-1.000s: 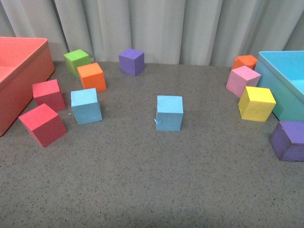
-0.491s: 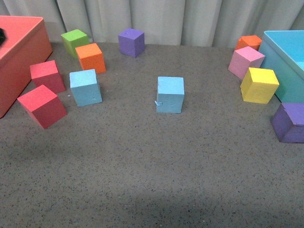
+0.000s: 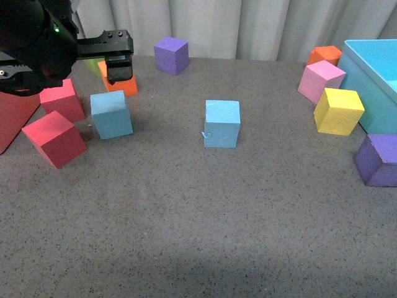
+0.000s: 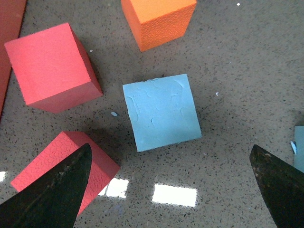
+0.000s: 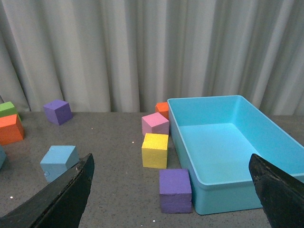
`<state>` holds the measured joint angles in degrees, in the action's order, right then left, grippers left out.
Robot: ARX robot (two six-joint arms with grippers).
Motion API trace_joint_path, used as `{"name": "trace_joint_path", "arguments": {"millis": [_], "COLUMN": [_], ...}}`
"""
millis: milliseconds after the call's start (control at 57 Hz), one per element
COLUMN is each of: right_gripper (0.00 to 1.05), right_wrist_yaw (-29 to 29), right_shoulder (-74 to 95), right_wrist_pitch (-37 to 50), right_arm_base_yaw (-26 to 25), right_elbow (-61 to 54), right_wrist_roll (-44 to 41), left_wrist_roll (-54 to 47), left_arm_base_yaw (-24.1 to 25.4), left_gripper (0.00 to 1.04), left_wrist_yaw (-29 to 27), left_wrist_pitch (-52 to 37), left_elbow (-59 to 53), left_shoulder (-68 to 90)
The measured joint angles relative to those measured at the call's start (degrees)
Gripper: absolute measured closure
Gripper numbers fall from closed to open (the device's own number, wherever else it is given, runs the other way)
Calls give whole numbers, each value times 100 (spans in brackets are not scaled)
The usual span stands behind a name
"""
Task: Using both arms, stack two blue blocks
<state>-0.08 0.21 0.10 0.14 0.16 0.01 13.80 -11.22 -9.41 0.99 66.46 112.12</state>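
A grey, speckled, faintly glossy tabletop (image 3: 198,248) is strewn with matte foam cubes, and a smooth, rectangular turquoise bin (image 3: 367,93) is cut off at the right edge. The bulky black left arm (image 3: 34,43), not in the front view half a second ago, is now seen at the far left. Most of the red bin (image 3: 9,121) and part of an orange cube (image 3: 124,89) are hidden behind it. The left end effector (image 4: 171,190) is held above the left blue block (image 4: 161,111), its jaws set wide apart. The right end effector (image 5: 171,197) is likewise spread wide above the tabletop. The second blue block (image 3: 222,123) is found unmoved at mid-tabletop, well apart from the first, with a small flake (image 3: 206,135) at its lower edge.
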Motion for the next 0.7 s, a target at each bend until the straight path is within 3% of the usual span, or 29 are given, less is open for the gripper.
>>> {"name": "trace_joint_path", "arguments": {"millis": [702], "right_gripper": [10], "right_wrist_yaw": [0], "right_shoulder": [0], "right_wrist_pitch": [-2], "right_arm_base_yaw": [0], "right_elbow": [0], "right_wrist_roll": [0], "left_wrist_roll": [584], "left_arm_base_yaw": [83], "left_gripper": [7], "left_wrist_yaw": [315], "left_wrist_pitch": [1556], "left_elbow": [1974], "left_shoulder": [1709]}}
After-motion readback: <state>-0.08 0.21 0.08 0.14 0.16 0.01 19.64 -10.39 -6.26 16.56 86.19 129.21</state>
